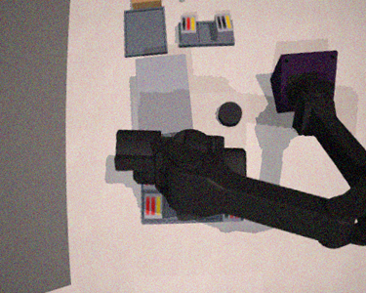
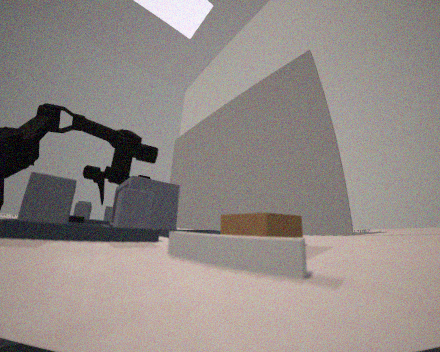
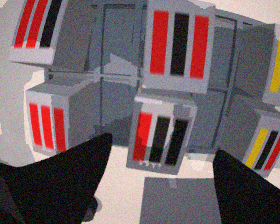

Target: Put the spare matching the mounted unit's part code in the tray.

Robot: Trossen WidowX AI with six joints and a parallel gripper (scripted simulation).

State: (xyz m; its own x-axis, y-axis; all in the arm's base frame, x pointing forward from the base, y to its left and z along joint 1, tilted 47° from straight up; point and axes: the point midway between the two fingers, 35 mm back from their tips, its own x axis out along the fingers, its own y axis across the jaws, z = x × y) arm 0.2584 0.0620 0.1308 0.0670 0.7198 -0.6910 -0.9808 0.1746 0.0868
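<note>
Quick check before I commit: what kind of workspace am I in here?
Likely a parts-kitting or maintenance bench: a rack of spares coded with colored stripes, a gray tray beside a mounted unit, and the open claw poised over the rack.

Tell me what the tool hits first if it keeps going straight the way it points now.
Probably the red-black-black spare in the rack, centred between the tool's partly open fingers. Depth is uncertain.

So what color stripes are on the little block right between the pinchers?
Red, black, black on the spare between the end effector fingers; clearest in the wrist view.
</note>
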